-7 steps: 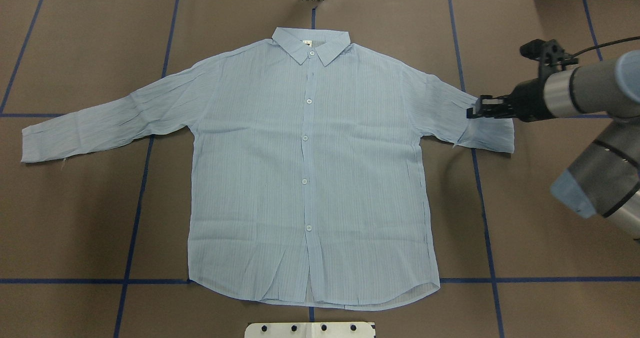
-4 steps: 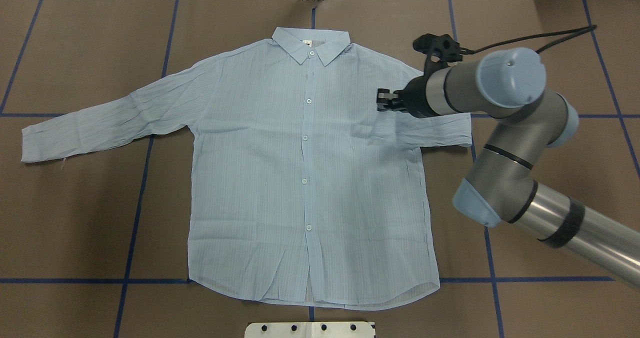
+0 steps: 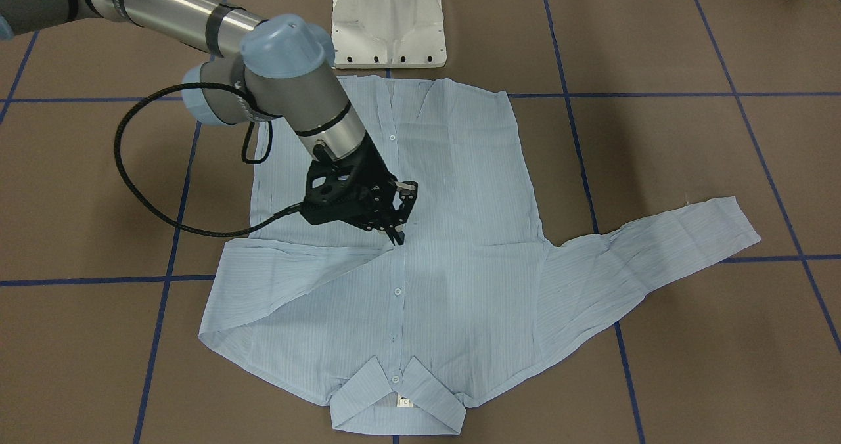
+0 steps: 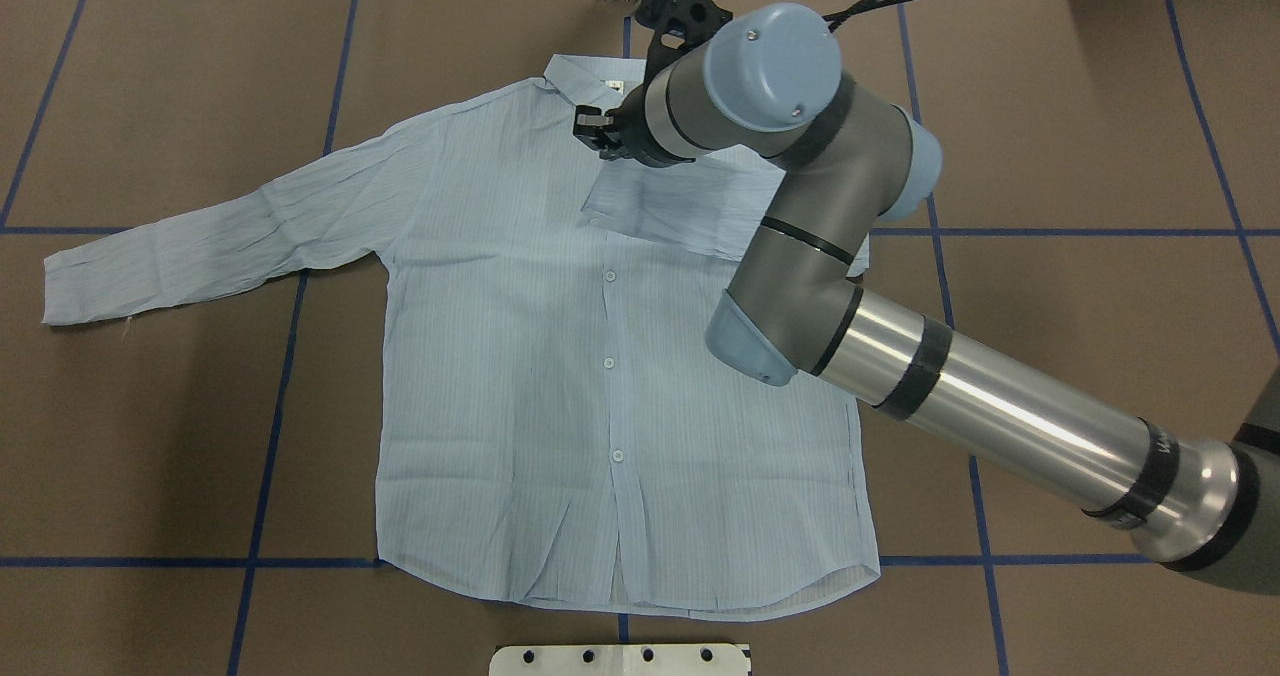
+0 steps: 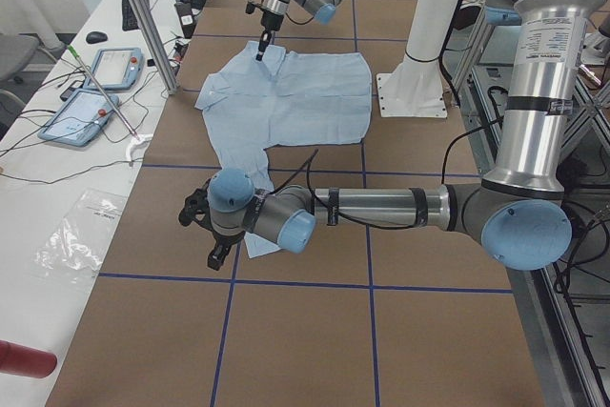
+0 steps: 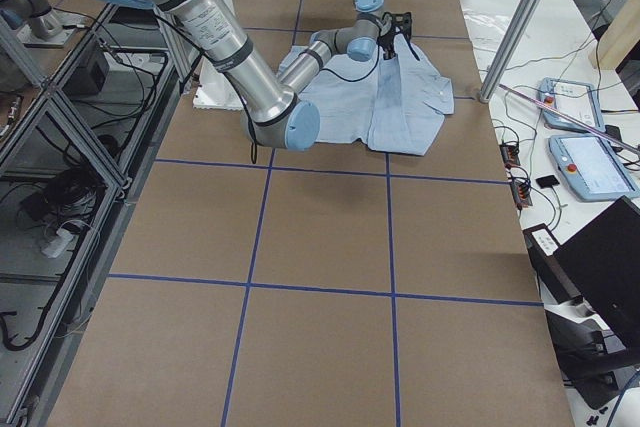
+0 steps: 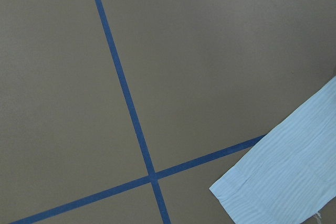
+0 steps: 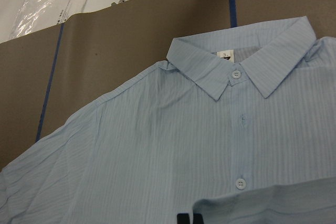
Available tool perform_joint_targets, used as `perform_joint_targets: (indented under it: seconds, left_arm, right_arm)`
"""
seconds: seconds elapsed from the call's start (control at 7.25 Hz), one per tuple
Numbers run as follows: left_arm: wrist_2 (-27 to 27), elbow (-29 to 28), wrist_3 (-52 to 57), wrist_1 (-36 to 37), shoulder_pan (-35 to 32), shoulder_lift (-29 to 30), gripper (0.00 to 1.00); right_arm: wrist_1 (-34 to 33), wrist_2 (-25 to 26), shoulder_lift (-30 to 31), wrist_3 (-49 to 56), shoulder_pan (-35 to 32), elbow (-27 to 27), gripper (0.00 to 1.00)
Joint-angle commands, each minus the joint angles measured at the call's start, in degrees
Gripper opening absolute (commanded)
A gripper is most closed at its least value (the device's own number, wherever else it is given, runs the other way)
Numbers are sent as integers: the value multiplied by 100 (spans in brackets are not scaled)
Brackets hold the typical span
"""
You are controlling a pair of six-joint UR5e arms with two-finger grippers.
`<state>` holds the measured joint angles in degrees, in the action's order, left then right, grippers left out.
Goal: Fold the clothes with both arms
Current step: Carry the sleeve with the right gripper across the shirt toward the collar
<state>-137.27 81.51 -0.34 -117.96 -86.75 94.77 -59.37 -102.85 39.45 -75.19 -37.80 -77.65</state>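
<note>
The light blue striped shirt lies flat, front up and buttoned, with its collar at the far side. My right gripper is shut on the cuff of the right sleeve, which is folded across the chest to the button line just below the collar. It also shows in the front view as the right gripper. The left sleeve lies stretched out flat. My left gripper hovers just past that sleeve's cuff; whether it is open or shut I cannot tell.
The white pedestal base stands at the shirt's hem side. Blue tape lines grid the brown table. Tablets, cables and a metal post line the far table edge.
My right gripper has carried the right sleeve's cuff from its outstretched place at the right, leftward over the chest, up to the button line near the collar.
</note>
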Motion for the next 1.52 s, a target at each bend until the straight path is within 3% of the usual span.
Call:
perform_joint_targets:
  seconds: [0.0,0.41,0.69,0.97,1.38]
  left_arm:
    - [7,-407,-9,-542,0,7,100]
    - [-2,-426,-9,-544,0,-2,100]
    - [-2,-417,-9,-544,0,-2,100]
    - [7,-417,-9,-552,0,33,100]
    - [16,-443,-36,-544,0,68,100]
  right_arm:
    - [48,350,-970,31,289,1273,0]
    - [57,519,-1368,223,396,2015,0]
    - [101,537,-1431,338,405,2114,0]
    - [503,694,-1475,356,405,2114,99]
    - [778,862,-1536,330,414,2114,100]
